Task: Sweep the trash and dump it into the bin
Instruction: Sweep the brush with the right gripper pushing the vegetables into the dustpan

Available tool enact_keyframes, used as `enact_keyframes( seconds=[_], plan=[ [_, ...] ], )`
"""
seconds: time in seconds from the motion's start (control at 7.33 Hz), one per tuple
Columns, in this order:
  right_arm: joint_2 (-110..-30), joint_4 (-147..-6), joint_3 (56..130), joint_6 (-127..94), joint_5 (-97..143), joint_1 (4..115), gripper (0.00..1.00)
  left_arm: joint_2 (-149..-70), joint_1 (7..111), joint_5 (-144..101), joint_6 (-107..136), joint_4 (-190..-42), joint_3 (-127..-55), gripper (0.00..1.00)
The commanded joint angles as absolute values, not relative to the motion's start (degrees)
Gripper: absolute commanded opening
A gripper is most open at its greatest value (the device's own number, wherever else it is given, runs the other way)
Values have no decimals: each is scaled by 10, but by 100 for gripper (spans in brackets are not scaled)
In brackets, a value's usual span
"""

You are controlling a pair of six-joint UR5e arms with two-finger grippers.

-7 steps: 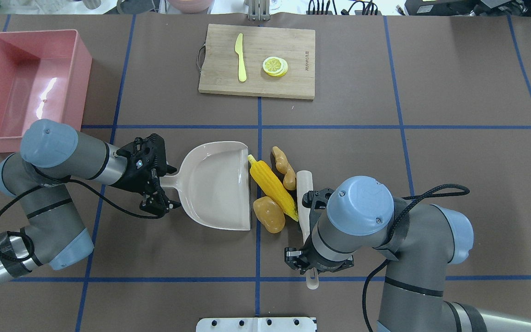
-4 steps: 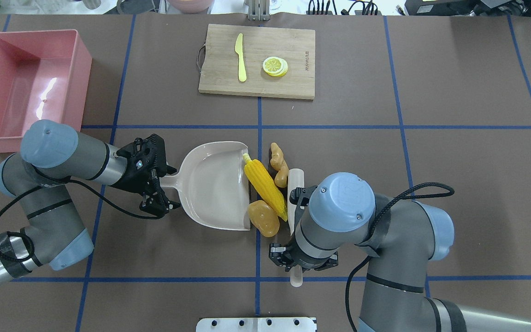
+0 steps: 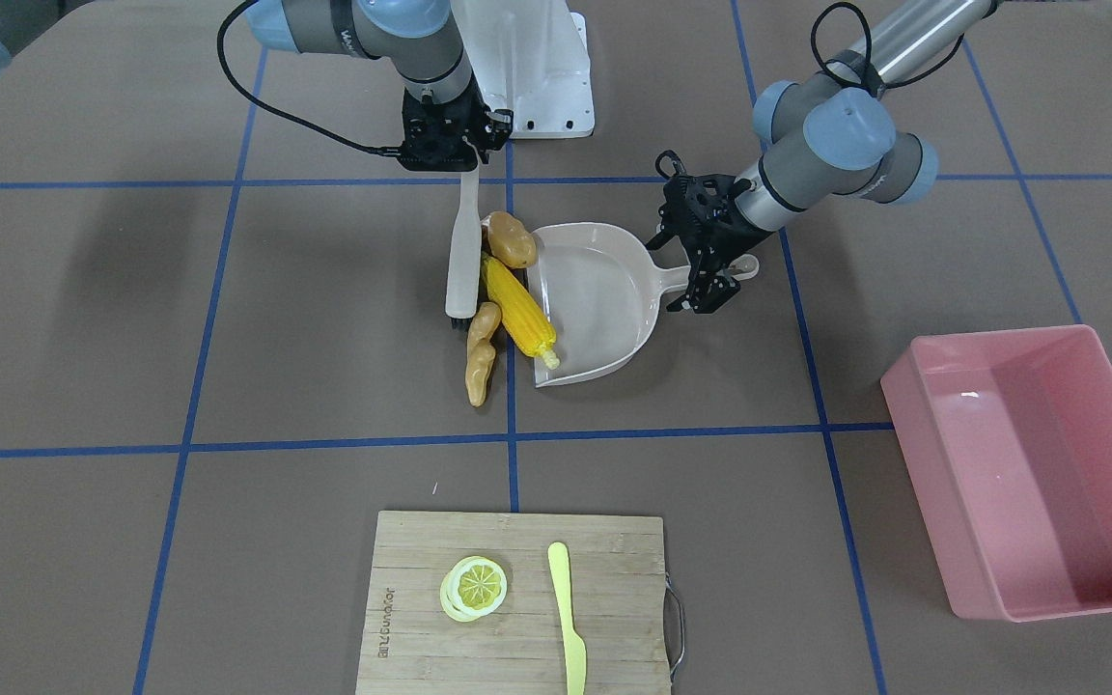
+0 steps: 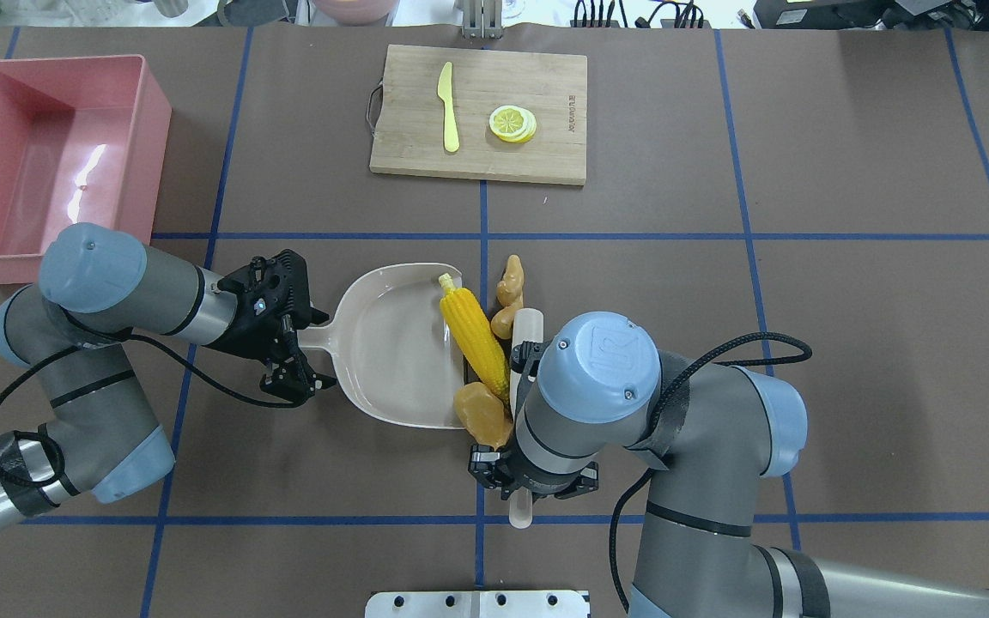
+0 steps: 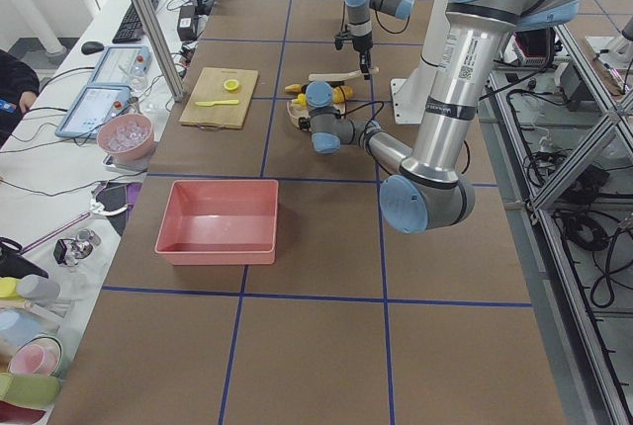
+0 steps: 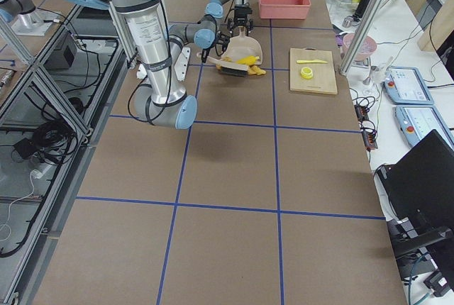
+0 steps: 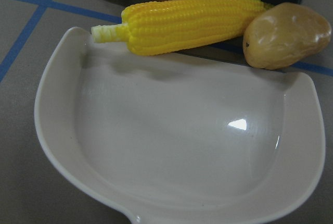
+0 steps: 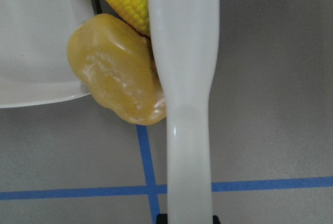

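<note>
left arm (image 4: 91,266): silver-grey metal tubes, pale blue rounded joint caps with small screws, dark rings at the seams. a thin black cable runs along it, bound on with black tape near the lower tube. left tool (image 4: 304,348): black, boxy, two slim fingers, tiny cyan light on the body. right arm (image 4: 599,365): same grey and pale blue, faint ur logo on the top cap, looping black cable (image 4: 756,339), black strap at the elbow. right tool (image 4: 531,483): black too. white base plate (image 3: 537,77) with bolt holes.
</note>
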State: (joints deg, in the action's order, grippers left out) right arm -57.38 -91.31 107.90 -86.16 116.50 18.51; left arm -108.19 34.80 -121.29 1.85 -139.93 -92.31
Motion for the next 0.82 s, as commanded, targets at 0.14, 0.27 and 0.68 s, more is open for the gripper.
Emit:
enact_keyframes(
  seconds=[0.14, 0.27, 0.68],
  plan=[
    [-583, -936, 1089, -855, 1209, 227, 0, -1082, 348, -1213, 18, -1399, -923, 97],
    [-577, -963, 1105, -859, 1210, 227, 0, -1082, 348, -1214, 19, -1399, -923, 97],
    [-584, -1091, 1207, -864, 1256, 227, 0, -1082, 348, -1213, 18, -1399, -922, 97]
  ],
)
